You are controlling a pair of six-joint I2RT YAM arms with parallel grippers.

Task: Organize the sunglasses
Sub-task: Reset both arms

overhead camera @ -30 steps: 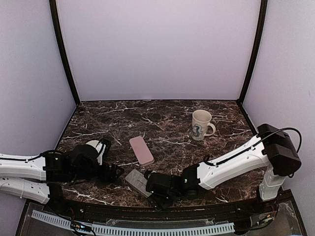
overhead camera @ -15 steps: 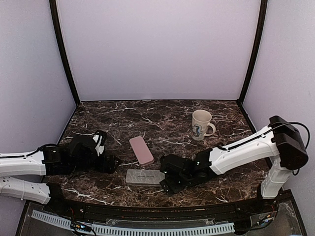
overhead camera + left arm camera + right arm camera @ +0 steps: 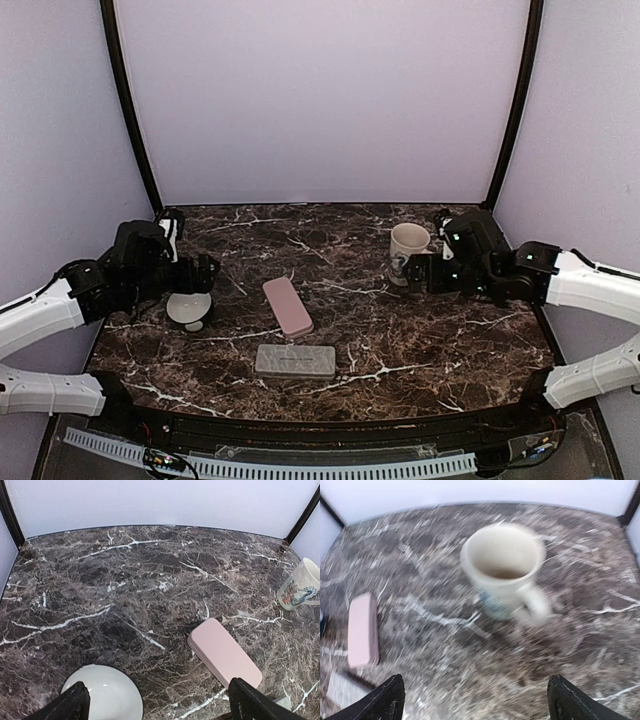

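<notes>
Now: left gripper [image 3: 157, 702] released, fingers [image 3: 70, 706] spread wide, nothing between; white bowl [image 3: 102, 697] just beneath by its left finger, pink case [image 3: 224, 652] ahead beside its right finger. Right gripper [image 3: 476, 692] released likewise, empty; mug [image 3: 504, 570] straight ahead, near. Grey case [image 3: 294, 360] on bench [image 3: 330, 240], apart from both grippers. Sunglasses: cannot tell where they lie.

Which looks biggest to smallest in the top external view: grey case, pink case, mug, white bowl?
1. grey case, clearly the longest.
2. pink case and mug: too alike to rank.
3. white bowl, smallest.
</notes>
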